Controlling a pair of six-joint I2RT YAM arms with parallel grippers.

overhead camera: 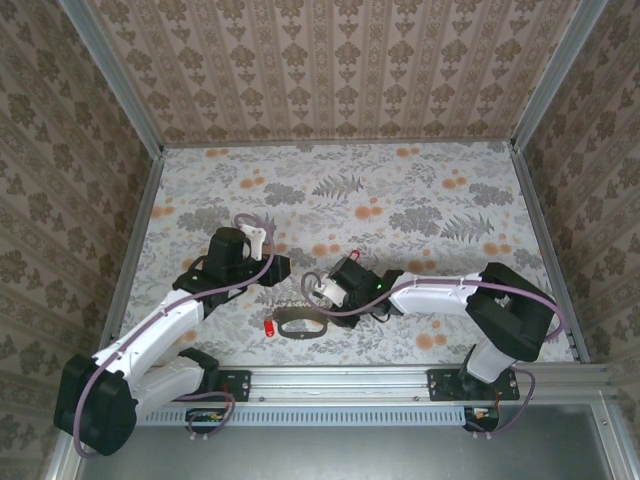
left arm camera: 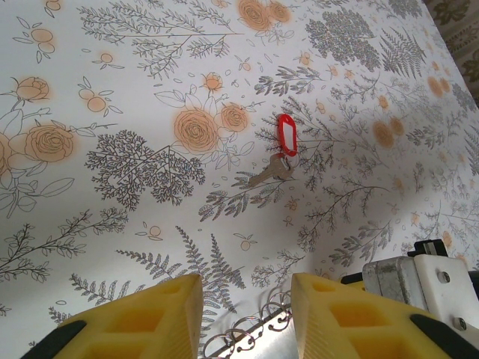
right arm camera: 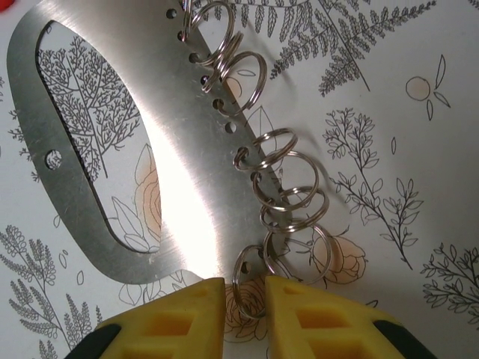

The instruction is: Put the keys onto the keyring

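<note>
The keyring lies on the flowered table, a flat grey metal loop with several small split rings along one edge. My right gripper has its yellow fingers drawn close on the lowest split ring. In the top view the right gripper is at the right end of the loop. One red-headed key lies just left of the loop. The other key lies flat ahead of my left gripper, which is open. The keyring's ringed edge lies between and below its fingers.
Part of the right gripper's white and metal body stands close to the right of my left fingers. Metal rails edge the table at the front and sides. Patterned walls close in the back and both sides.
</note>
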